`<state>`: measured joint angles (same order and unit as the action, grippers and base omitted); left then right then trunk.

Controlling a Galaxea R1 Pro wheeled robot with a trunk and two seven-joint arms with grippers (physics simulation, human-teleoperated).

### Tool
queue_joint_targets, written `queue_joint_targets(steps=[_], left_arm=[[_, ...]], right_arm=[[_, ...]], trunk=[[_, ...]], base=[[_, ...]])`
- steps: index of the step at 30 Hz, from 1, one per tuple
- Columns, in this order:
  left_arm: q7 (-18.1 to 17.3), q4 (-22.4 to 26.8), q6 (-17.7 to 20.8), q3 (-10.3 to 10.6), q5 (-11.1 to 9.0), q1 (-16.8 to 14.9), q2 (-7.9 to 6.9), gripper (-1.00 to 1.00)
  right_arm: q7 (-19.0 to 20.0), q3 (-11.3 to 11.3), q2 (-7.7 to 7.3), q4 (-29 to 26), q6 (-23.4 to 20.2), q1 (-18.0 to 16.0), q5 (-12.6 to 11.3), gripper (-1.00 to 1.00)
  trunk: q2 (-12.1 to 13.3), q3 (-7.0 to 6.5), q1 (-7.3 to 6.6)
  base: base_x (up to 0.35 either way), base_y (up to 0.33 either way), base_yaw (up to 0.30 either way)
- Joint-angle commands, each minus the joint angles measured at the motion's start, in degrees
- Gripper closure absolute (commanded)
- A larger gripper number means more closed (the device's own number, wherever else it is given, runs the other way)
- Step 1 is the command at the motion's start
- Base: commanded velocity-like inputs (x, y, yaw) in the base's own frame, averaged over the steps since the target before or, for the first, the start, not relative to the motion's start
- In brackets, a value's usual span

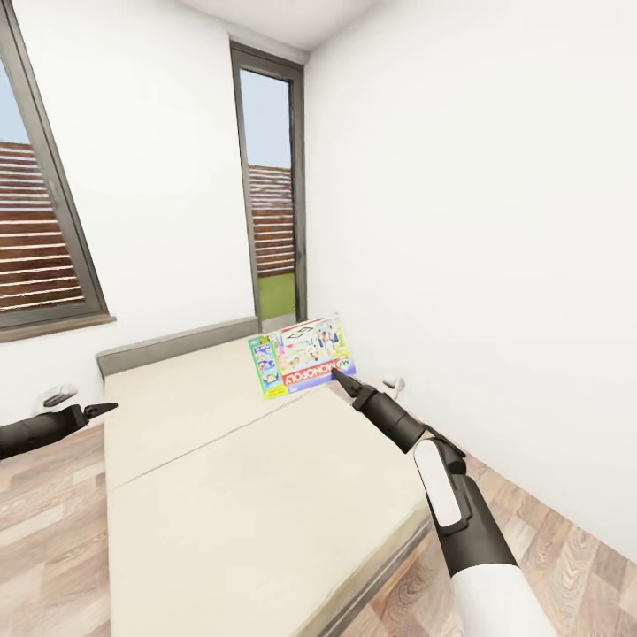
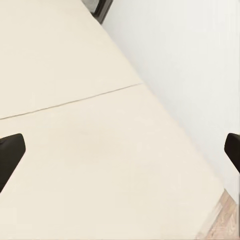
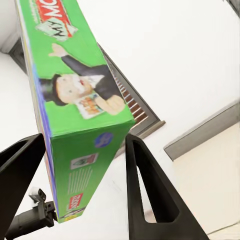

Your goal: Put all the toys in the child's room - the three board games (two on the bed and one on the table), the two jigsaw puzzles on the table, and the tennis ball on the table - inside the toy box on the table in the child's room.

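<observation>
A Monopoly board game (image 1: 301,356) with a white printed face and green sides stands tilted on edge above the far right corner of the bed (image 1: 248,513). My right gripper (image 1: 340,378) is shut on its lower right edge. In the right wrist view the green box (image 3: 75,90) sits between the two dark fingers (image 3: 147,190) of that gripper (image 3: 82,167). Off the bed's left side, near its head, my left gripper (image 1: 99,410) hovers with nothing in it. In the left wrist view this gripper (image 2: 120,155) is open wide above the beige mattress (image 2: 75,150).
The bed's grey headboard (image 1: 177,343) stands against the far wall. A white wall (image 1: 495,265) runs close along the bed's right side. A tall narrow window (image 1: 270,186) is in the far corner and a slatted window (image 1: 35,239) at left. Wood floor (image 1: 53,540) lies on both sides.
</observation>
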<state>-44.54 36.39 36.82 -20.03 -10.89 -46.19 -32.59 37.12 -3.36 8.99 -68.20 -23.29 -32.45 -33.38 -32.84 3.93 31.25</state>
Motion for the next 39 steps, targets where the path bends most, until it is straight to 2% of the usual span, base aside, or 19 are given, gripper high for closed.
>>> queue_joint_targets(steps=[1, 39], left_arm=[[-0.13, 0.0, 0.36, -0.1, -0.18, -0.04, -0.01, -1.0], [-0.11, 0.0, 0.36, -0.1, -0.18, -0.01, 0.02, -1.0]], right_arm=[[0.19, -0.16, 0.06, 0.01, -0.53, -0.07, -0.54, 1.0], [-0.17, -0.24, -0.03, 0.08, -0.44, -0.07, -0.54, 1.0]], trunk=[[-0.1, 0.06, 0.03], [-0.1, -1.9, 0.03]], base=[[0.0, 0.0, -0.256], [0.0, 0.0, -0.255]])
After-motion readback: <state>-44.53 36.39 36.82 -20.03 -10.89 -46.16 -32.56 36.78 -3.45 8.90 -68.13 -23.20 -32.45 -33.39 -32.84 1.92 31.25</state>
